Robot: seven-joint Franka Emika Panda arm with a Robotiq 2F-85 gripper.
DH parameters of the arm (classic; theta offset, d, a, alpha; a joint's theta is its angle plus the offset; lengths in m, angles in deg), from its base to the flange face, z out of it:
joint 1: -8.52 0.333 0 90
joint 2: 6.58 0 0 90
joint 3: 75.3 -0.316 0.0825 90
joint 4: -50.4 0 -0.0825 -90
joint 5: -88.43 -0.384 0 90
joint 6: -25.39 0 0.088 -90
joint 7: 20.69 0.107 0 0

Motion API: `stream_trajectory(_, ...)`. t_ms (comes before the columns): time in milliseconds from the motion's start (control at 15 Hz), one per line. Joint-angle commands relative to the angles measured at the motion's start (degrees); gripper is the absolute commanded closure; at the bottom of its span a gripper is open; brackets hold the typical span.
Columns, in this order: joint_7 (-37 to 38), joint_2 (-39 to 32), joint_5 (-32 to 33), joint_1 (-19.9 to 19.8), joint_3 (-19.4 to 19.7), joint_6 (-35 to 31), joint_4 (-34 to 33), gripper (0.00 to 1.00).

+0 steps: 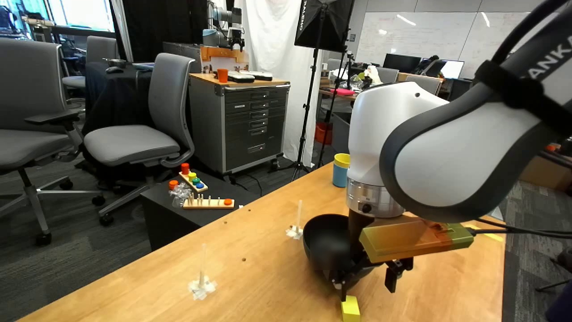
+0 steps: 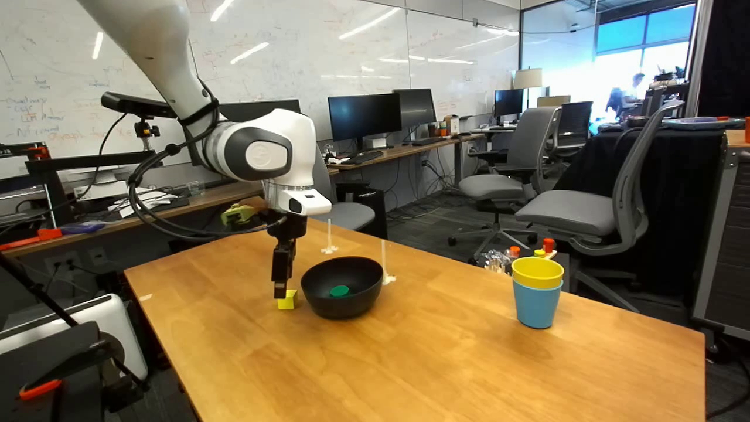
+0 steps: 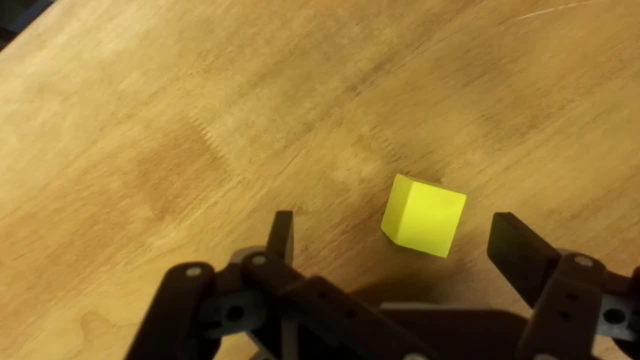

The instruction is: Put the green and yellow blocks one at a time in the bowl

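The yellow block point(image 1: 351, 309) rests on the wooden table beside the black bowl; it also shows in an exterior view point(image 2: 287, 300) and in the wrist view point(image 3: 431, 218). The wide black bowl point(image 1: 315, 257) stands upright on the table and also shows in an exterior view point(image 2: 345, 309). A green piece, the green block point(image 2: 339, 291), lies inside the bowl, only partly visible. My gripper point(image 3: 393, 222) is open and empty just above the yellow block. Its fingers are on either side of the block, not touching it, and the block is nearer the finger at the right of the wrist view.
Two thin upright sticks point(image 1: 299, 214) point(image 1: 203, 266) are taped to the table near the bowl. A yellow cup sits in a blue cup point(image 2: 537, 302) on the table. The table edge point(image 3: 25, 29) shows at the upper left of the wrist view.
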Motion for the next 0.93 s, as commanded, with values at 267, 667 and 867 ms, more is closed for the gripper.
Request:
stream_trajectory(267, 0.0, -4.6, 0.4, 0.9, 0.8, 1.3, -4.7, 0.0)
stream_trajectory(667, 0.0, -5.3, 0.3, 1.9, 0.3, 2.0, -5.6, 0.25)
stream_trajectory(867, -0.2, -5.2, 0.3, 2.4, 0.2, 1.9, -5.8, 0.41)
